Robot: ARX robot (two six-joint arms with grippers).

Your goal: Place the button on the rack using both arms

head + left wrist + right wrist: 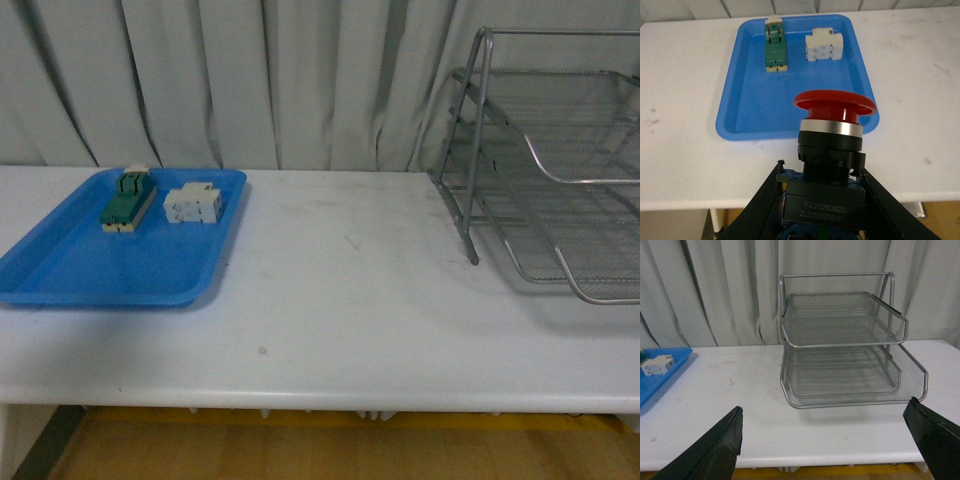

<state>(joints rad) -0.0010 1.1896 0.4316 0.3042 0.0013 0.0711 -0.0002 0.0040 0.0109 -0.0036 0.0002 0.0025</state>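
In the left wrist view the button [832, 140], red mushroom cap on a dark boxy body, is clamped between the black fingers [765, 200] of my left gripper [821, 200], held above the table's near edge in front of the blue tray [745, 100]. The rack [545, 170], a silver wire-mesh stand with stacked tiers, stands at the table's far right. The right wrist view faces the rack [845, 347] head-on, with my right gripper [827, 440] open wide and nothing between its fingers [720, 450]. Neither arm shows in the front view, and the button is not seen there.
The blue tray [70, 265] lies at the left of the white table [340, 290] and holds a green-and-cream switch block [128, 200] and a white block [193, 204]. Grey curtains hang behind the table. The table's front edge drops to a wooden floor.
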